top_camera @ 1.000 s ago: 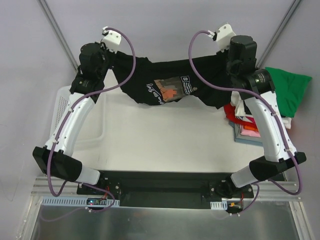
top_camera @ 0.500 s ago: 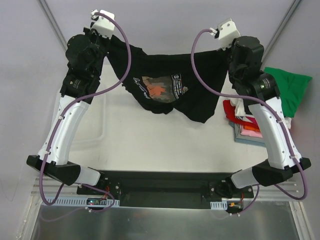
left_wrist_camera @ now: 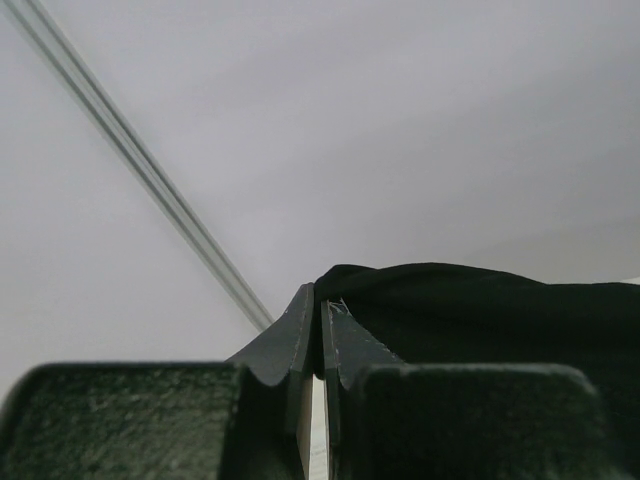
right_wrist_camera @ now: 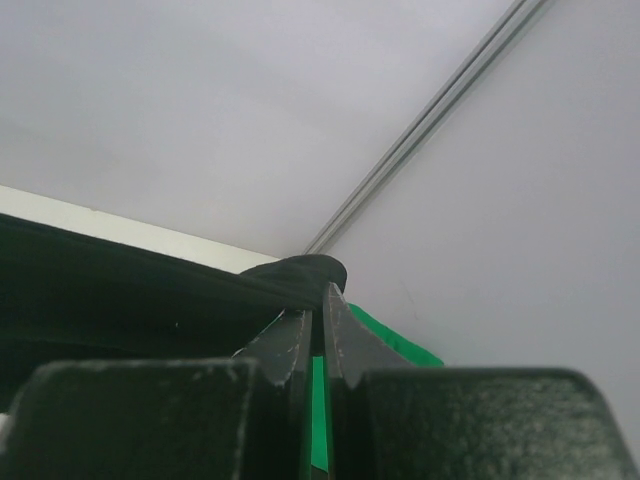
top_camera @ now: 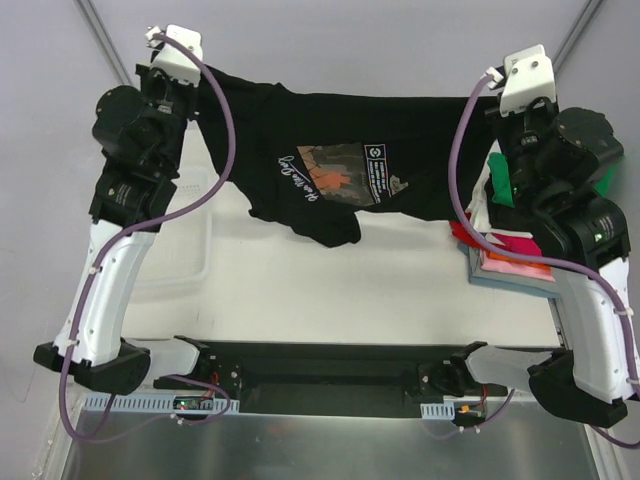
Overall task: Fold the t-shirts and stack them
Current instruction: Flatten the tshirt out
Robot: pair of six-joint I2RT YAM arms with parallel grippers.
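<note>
A black t-shirt with a white and red chest print hangs stretched out between my two grippers, its top edge taut and its lower part drooping. My left gripper is shut on the shirt's left end, and the left wrist view shows its fingers pinching black cloth. At the other end my right gripper is shut on the cloth, its fingers clamped over a black fold. Folded t-shirts in red, pink and white lie stacked under my right arm.
A green t-shirt lies behind my right arm and also shows past the right fingers, green t-shirt. The white mesh basket stands at the left by my left arm. The metal frame struts run up at both back corners.
Both arms have risen and swung outward, left to the left and right to the right. The black shirt has gone from sagging and bunched to stretched wide between them.
</note>
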